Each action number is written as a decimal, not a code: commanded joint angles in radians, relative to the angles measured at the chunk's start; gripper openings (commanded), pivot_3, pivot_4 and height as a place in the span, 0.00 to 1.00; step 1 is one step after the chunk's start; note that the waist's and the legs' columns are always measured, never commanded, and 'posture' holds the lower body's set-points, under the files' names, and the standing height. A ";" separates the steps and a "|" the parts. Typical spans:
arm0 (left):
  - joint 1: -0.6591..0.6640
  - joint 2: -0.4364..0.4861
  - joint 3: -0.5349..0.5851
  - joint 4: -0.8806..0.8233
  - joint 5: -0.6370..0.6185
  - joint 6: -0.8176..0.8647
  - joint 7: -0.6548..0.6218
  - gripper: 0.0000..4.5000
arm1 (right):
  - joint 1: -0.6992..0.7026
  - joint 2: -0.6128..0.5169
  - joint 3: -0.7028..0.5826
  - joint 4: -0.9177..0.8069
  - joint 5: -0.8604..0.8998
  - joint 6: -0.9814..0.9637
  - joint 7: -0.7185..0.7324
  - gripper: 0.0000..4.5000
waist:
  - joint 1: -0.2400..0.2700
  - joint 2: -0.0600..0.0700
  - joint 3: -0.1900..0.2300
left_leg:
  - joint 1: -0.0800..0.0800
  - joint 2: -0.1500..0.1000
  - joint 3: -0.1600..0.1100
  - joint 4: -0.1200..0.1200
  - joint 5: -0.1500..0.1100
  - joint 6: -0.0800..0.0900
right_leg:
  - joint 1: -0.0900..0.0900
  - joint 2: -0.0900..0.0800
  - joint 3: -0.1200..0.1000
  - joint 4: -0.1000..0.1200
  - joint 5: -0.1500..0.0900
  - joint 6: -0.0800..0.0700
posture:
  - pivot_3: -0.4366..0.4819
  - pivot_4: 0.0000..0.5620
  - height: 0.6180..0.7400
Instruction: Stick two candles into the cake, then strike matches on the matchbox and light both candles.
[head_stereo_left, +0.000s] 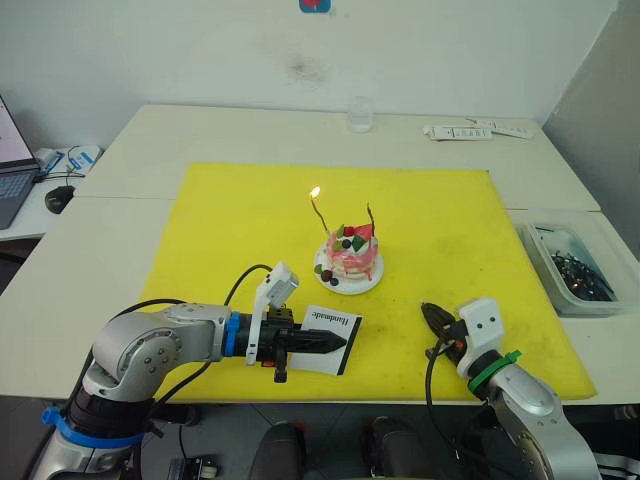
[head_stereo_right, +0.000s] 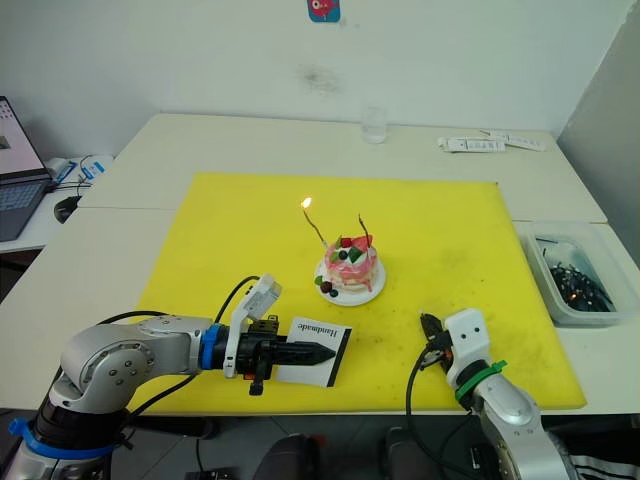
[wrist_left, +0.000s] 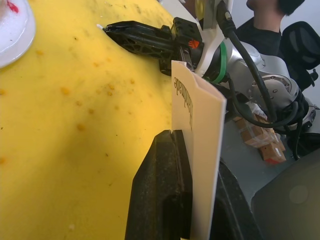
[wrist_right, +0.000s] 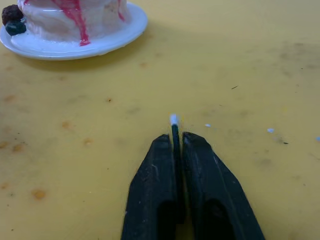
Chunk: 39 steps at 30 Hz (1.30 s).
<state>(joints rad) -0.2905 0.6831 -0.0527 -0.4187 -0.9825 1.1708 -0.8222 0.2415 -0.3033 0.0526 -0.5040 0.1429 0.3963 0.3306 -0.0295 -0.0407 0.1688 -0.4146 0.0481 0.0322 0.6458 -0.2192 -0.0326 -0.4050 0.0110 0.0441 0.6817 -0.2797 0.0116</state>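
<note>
Right end effector (wrist_right: 176, 145) pinches a match (wrist_right: 174, 131) — cake (head_stereo_left: 351, 256) stands well ahead.

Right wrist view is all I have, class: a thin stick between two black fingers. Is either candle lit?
Observer: Yes. The candle on the robot's left burns; the other candle has no flame.
Operator: Where is the matchbox?
Observer: The left gripper holds the matchbox at the near edge of the yellow mat.
Operator: How is the box turned?
Observer: In the left wrist view it stands on edge between the fingers.
Operator: Where is my gripper?
Observer: The right gripper, with its match, is low over the mat, nearer the robot than the cake.
</note>
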 joint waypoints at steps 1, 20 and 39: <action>-0.013 -0.002 0.009 -0.018 -0.017 0.003 0.002 0.00 | 0.009 -0.004 -0.002 0.010 -0.004 0.025 -0.006 0.37 | 0.000 0.000 0.000 | 0.000 0.000 0.000 0.000 0.000 0.000 | 0.000 0.000 0.000 0.000 0.000 0.000 | 0.48 0.27 1.00; 0.000 0.001 -0.003 -0.005 0.006 -0.022 -0.017 0.00 | 0.009 0.028 0.002 0.031 0.003 -0.051 -0.005 0.37 | 0.000 0.000 0.000 | 0.000 0.000 0.000 0.000 0.000 0.000 | 0.000 0.000 0.000 0.000 0.000 0.000 | 0.48 0.27 1.00; -0.010 -0.009 0.009 -0.014 -0.014 0.003 0.003 0.00 | -0.023 0.045 0.006 -0.019 0.003 -0.009 -0.021 0.00 | -0.001 0.000 0.000 | 0.000 0.000 0.000 0.000 0.000 0.000 | 0.000 -0.002 0.000 0.000 0.001 0.000 | 0.48 0.27 1.00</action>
<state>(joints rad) -0.2883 0.6797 -0.0548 -0.4164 -0.9785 1.1724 -0.8180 0.2240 -0.2612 0.0594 -0.4891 0.1264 0.3706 0.3044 -0.0300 -0.0408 0.1688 -0.4144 0.0482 0.0324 0.6461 -0.2192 -0.0326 -0.4051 0.0085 0.0442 0.6818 -0.2790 0.0115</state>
